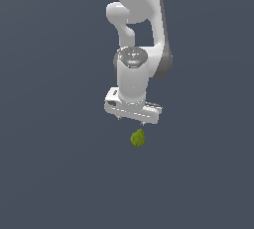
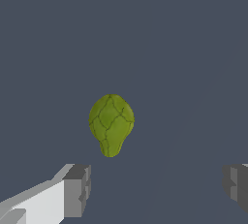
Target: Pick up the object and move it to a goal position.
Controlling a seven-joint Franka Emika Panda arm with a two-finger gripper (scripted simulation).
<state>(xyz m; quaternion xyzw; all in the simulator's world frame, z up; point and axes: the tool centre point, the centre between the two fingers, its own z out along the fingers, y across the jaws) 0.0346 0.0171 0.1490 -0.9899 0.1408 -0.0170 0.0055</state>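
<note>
approach is the step in hand, as i judge it: my gripper hangs over the object, an olive yellow-green lump with a cracked, mottled skin and one narrowed end, and nothing is grasped yet. in the exterior view the lump sits on the plain dark ground just below my white hand, a little toward the exterior view's right of the wrist's centre line. in the wrist view the object lies ahead of my fingers, which stand wide apart, one grey pad on each side of the frame, with the lump well clear of both and much narrower than the gap.

next move, i reckon: bring the hand across until the lump is centred between the pads, lower around it, then close gently, since its rounded shape could roll or squirt out of a skewed pinch.

containers: none in view, and no goal marker shows in either picture.
</note>
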